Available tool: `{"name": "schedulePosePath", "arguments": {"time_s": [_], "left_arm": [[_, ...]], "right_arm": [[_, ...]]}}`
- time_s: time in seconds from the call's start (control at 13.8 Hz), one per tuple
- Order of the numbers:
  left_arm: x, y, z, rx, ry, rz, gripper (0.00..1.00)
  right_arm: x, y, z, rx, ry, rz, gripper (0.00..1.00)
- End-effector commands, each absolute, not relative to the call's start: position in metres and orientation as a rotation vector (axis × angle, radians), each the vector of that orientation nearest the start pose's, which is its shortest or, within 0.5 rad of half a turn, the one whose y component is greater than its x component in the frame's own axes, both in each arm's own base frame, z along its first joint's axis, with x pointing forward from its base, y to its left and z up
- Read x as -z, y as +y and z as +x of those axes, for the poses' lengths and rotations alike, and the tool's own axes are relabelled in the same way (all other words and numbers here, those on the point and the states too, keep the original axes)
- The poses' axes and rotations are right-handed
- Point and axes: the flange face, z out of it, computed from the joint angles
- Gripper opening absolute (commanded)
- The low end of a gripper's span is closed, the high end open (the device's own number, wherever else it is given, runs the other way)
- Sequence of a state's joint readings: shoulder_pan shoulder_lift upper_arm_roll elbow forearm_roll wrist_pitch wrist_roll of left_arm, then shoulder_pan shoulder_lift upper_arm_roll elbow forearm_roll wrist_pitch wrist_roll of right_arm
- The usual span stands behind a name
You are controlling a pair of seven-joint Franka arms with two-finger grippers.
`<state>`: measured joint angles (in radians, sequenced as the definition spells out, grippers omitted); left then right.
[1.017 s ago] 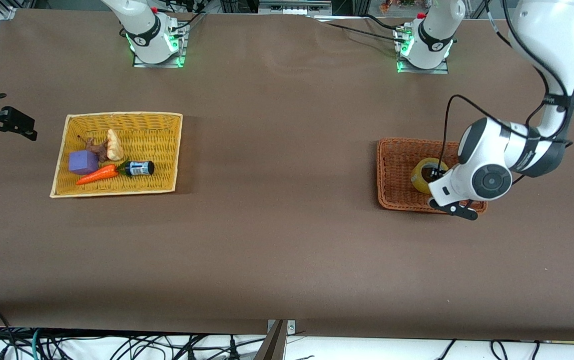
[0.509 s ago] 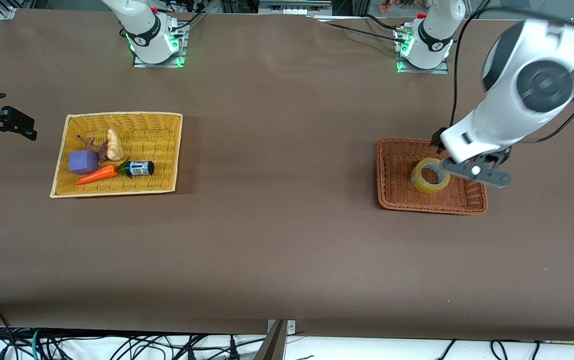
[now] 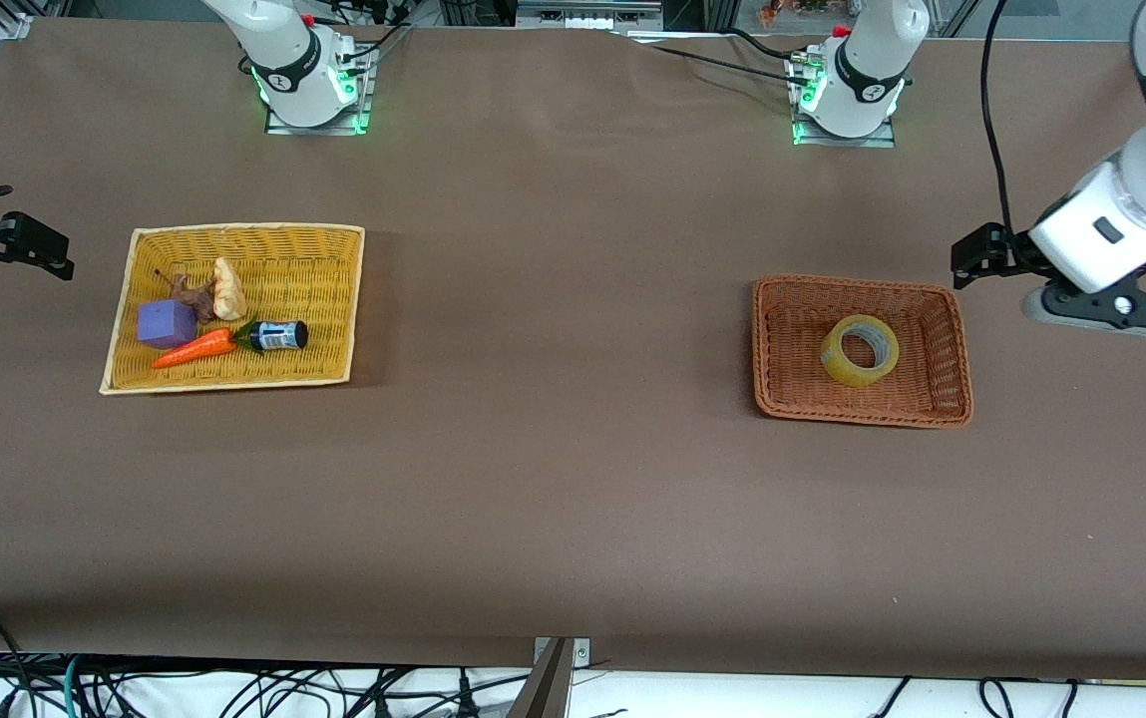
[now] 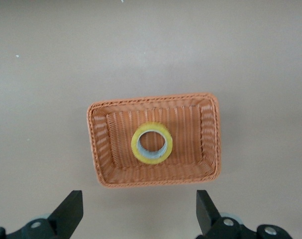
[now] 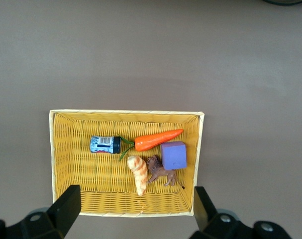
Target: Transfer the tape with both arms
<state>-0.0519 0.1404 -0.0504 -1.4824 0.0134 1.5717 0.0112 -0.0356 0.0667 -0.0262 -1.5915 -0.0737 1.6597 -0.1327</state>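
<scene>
The tape (image 3: 860, 350) lay flat in the middle of the orange-brown basket (image 3: 942, 299), which stood toward the left arm's end of the worktop (image 3: 573, 499). Its wide hole faced up.

The left gripper (image 4: 139, 213) hung high above this basket, with its fingers (image 4: 71, 211) spread wide and holding nothing. The right gripper (image 5: 133, 211) waited at the right arm's end, high above the yellow basket (image 3: 333, 239), also spread wide and empty.

The roll looked light and quite stiff, but its smooth side could be slippery. I think a good hold would be one finger in the hole and the other outside, pinching the wall of the ring.
</scene>
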Motion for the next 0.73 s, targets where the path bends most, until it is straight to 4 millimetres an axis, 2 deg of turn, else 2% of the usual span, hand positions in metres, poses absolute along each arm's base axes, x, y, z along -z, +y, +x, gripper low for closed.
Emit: {"name": "schedulePosePath", "arguments": {"time_s": [0.0, 0.36, 0.65], "left_arm": [[-0.579, -0.058, 0.545, 0.043, 0.164, -3.149, 1.00], [-0.573, -0.048, 0.546, -0.030, 0.141, -3.158, 1.00], [-0.575, -0.042, 0.548, -0.028, 0.129, -3.161, 1.00]], "right_arm": [[-0.593, -0.039, 0.579, -0.007, -0.153, -3.196, 1.00], [-0.593, -0.046, 0.579, -0.005, -0.134, -3.196, 1.00], [-0.594, -0.043, 0.576, -0.024, -0.137, -3.194, 1.00]]}}
